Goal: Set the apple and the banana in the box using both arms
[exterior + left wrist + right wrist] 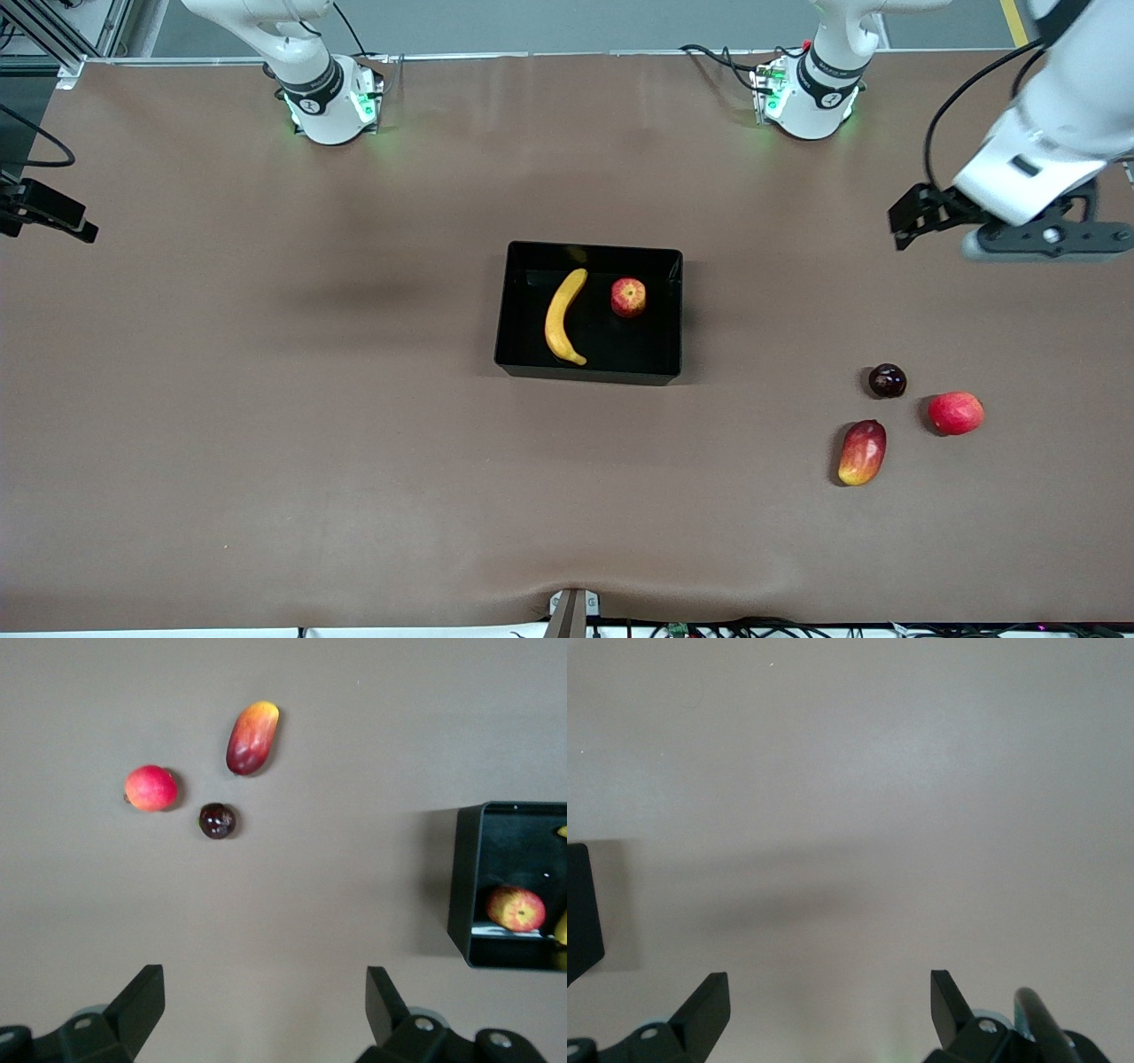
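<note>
Banana [565, 317] and apple [628, 297] already in box [516, 301], apple at banana's 3 o'clock; both light, firm, grip mid-body; my left fingers [257, 1014] and right fingers [828, 1014] spread wide over bare counter [266, 399], empty.

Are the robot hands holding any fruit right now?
No. The left hand and the right hand are both open and hold nothing. The banana and the apple lie in the box.

White arms [310, 71], dark joints, black cables, green-lit bases.
</note>
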You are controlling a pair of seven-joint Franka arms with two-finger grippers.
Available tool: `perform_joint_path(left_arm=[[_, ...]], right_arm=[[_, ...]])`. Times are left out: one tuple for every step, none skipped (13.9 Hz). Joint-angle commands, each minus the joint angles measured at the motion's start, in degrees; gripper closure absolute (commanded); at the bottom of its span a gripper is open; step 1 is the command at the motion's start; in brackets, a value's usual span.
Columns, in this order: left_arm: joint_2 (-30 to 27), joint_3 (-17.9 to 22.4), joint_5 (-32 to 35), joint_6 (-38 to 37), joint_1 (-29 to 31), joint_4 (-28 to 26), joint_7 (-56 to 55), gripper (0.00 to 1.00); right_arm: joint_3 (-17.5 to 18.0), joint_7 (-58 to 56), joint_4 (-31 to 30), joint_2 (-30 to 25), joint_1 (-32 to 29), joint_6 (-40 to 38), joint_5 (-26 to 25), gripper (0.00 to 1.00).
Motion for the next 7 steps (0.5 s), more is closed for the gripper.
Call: perform_joint_path(left_arm=[[-6.0, 2.2, -1.8, 0.7, -1.6, -6.1, 0.9, 0.0], [-7.2, 3.3, -1.9, 0.7, -2.4, -7.1, 0.9, 0.0], [-9.0, 4.1, -2.0, 1.1, -2.9, -8.9, 0.9, 0.0], [-10.4, 4.2, -2.0, 1.7, -2.8, -10.1, 0.9, 0.0], [-10.6, 4.2, -2.0, 1.8, -2.5, -10.4, 0.9, 0.0], [-10.7, 4.2, -2.0, 1.8, -2.3, -10.5, 0.8, 0.0], [-10.7, 4.2, -2.0, 1.6, -1.8, -10.2, 0.8, 0.0]], right_arm=[[0.7, -0.5, 1.3, 0.6, -0.9, -0.9, -0.1, 0.0], [0.7, -0.5, 1.3, 0.6, -0.9, -0.9, -0.1, 0.0], [0.7, -0.5, 1.3, 0.6, -0.9, -0.9, -0.1, 0.0], [0.7, -0.5, 1.3, 0.6, -0.9, -0.9, -0.1, 0.0], [0.7, -0.5, 1.3, 0.6, -0.9, -0.9, -0.1, 0.0], [0.7, -0.5, 1.3, 0.6, -0.9, -0.9, -0.1, 0.0], [0.7, -0.5, 1.3, 0.6, -0.9, -0.9, -0.1, 0.0]])
